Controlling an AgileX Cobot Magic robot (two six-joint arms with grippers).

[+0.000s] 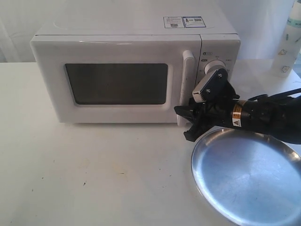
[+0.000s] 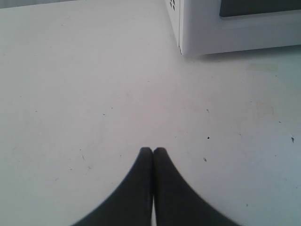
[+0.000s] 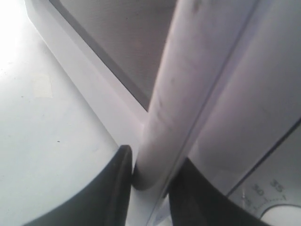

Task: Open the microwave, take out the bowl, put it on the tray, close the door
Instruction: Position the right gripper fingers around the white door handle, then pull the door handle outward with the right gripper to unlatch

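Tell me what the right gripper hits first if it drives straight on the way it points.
The right gripper is closed around the handle, so it would probably meet the door face just behind; that gap's depth is unclear.

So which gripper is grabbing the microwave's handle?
The right gripper: it's closed around the door handle. The left gripper is shut, holding nothing, above the table.

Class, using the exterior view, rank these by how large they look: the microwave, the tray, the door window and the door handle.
1. microwave
2. tray, though it is nearer the camera and cut off by the frame
3. door window
4. door handle
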